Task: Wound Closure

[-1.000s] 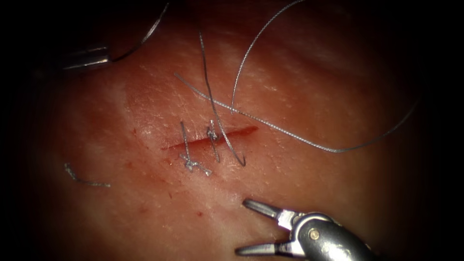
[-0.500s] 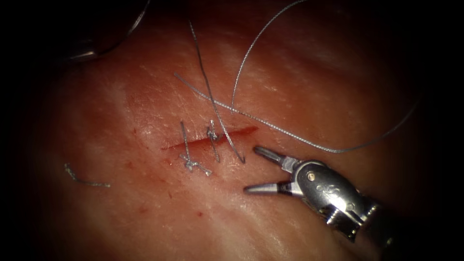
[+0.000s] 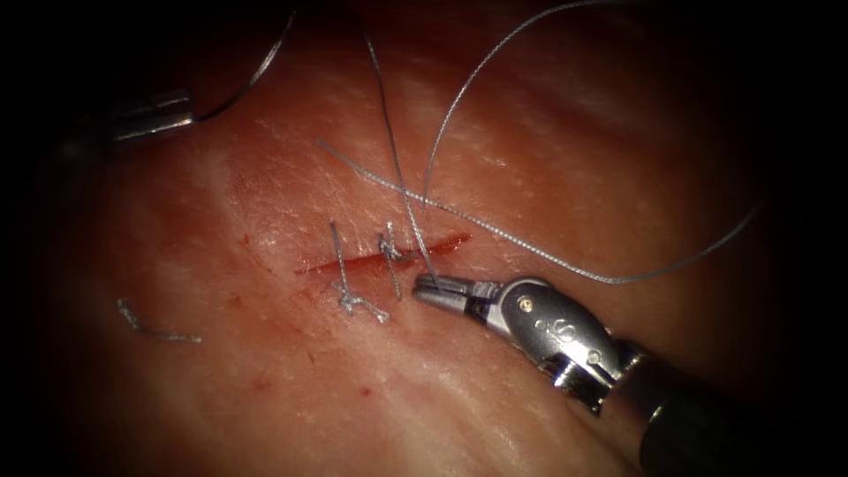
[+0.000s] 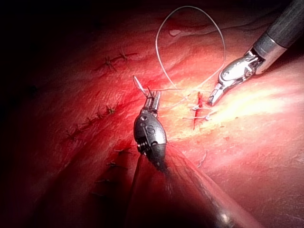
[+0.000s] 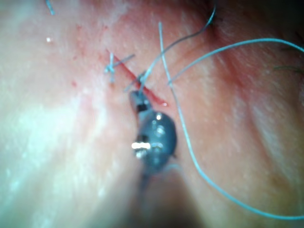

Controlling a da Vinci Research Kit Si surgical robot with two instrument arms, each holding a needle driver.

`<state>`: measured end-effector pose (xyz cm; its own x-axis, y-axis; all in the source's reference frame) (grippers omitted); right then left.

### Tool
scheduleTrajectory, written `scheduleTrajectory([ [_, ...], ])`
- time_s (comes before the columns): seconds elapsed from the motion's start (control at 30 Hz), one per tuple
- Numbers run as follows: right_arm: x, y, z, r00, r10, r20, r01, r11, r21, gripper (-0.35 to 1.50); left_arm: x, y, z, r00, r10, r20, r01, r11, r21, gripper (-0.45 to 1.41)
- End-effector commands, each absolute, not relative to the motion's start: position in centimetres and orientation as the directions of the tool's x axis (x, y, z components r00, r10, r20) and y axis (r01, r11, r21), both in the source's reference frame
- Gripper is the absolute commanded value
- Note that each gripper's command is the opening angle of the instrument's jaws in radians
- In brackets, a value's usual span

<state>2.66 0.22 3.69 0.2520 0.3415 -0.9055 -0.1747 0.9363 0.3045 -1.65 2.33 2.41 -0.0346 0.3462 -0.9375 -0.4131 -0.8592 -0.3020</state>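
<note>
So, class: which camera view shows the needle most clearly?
The endoscope view: the curved needle arcs up from the left tool, held near one end, clear of the tissue. The left wrist view shows it foreshortened above that tool's fingers.

Measured from the cut, the tissue below it lies bare apart from a knotted stitch just under its left half and a loose thread end well off to the lower left. The right claw sits just below the cut's right half, closed on the thread. Above and right of the cut, crossing strands bar passage, and the left claw holding the needle stands well to the upper left.
</note>
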Motion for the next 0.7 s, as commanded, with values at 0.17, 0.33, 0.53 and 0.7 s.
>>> scheduleTrajectory([
  [0.17, 2.44, -0.1, 3.4, 0.247, 0.333, -0.910, -0.147, 0.941, 0.304, -0.35, -1.71, 2.3, 2.5, -0.029, 0.346, -0.938, -0.412, -0.859, -0.304, -0.45],
  [0.33, 2.41, -0.5, 2.9, 0.232, 0.325, -0.917, -0.100, 0.945, 0.310, -0.35, -1.76, 2.2, 2.5, -0.022, 0.340, -0.940, -0.403, -0.864, -0.302, -0.45],
  [0.53, 2.54, -0.8, 2.2, 0.219, 0.322, -0.921, -0.041, 0.946, 0.321, -0.35, -1.76, 2.2, 2.5, -0.021, 0.339, -0.941, -0.401, -0.865, -0.303, -0.45],
  [0.7, 2.67, -0.9, 1.8, 0.189, 0.333, -0.924, -0.016, 0.942, 0.336, -0.35, -1.75, 2.2, 2.5, -0.020, 0.339, -0.941, -0.399, -0.865, -0.303, -0.45],
])
